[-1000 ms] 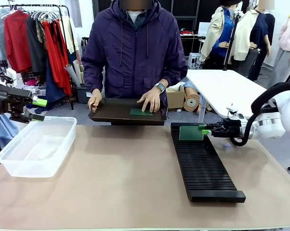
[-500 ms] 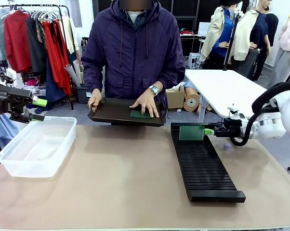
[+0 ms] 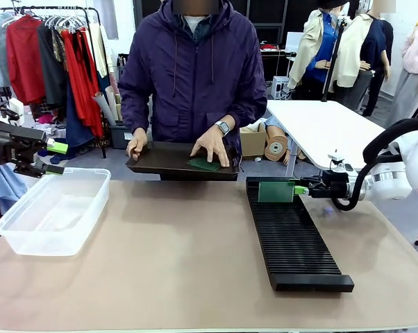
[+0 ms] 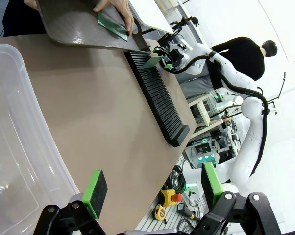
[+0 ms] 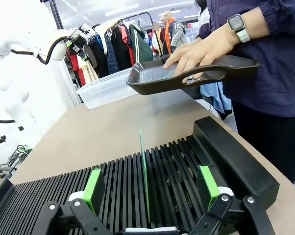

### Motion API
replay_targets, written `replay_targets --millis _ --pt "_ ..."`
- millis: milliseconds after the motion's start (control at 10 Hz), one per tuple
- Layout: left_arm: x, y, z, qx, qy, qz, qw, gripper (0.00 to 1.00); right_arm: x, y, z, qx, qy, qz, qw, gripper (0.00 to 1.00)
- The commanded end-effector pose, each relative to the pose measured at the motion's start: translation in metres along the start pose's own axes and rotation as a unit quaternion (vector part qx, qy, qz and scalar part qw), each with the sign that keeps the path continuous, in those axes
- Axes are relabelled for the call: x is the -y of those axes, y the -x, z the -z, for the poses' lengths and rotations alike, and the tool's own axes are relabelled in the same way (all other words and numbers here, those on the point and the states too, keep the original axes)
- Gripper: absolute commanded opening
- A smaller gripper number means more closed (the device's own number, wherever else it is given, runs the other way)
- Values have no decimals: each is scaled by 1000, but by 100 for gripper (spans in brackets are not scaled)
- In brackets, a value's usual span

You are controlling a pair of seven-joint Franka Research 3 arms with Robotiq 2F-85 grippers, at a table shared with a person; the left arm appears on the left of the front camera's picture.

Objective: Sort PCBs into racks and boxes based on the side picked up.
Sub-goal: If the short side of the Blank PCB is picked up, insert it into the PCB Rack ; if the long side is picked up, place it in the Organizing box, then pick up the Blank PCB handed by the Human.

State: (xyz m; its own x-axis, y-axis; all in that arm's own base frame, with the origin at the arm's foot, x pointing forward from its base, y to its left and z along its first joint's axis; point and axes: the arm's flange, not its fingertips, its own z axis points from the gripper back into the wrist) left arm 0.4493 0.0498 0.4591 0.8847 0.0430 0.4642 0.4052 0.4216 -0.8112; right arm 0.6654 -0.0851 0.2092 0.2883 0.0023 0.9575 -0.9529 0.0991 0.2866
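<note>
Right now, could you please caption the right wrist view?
Open right gripper straddling a PCB standing upright in the rack.

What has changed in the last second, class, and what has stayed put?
The right pincer opened, let go of the upright PCB in the rack and backed slightly toward the robot's right. The person's hand slid leftward over the flat PCB on the tray. The left pincer, open, and tub stayed put.

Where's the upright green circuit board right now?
Front view, right of centre: the PCB stands slotted at the far end of the rack, the open right gripper straddling one edge.
</note>
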Motion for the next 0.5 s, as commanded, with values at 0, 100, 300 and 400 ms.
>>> replay_targets --millis 0,100,300,400 --pt "1 0 -1 1 -1 0 1000 100 0 -1 0 -1 -1 0 1000 100" --pt "1 0 -1 1 -1 0 1000 100 0 -1 0 -1 -1 0 1000 100" --pt "1 0 -1 1 -1 0 1000 100 0 -1 0 -1 -1 0 1000 100" --pt "1 0 -1 1 -1 0 1000 100 0 -1 0 -1 -1 0 1000 100"
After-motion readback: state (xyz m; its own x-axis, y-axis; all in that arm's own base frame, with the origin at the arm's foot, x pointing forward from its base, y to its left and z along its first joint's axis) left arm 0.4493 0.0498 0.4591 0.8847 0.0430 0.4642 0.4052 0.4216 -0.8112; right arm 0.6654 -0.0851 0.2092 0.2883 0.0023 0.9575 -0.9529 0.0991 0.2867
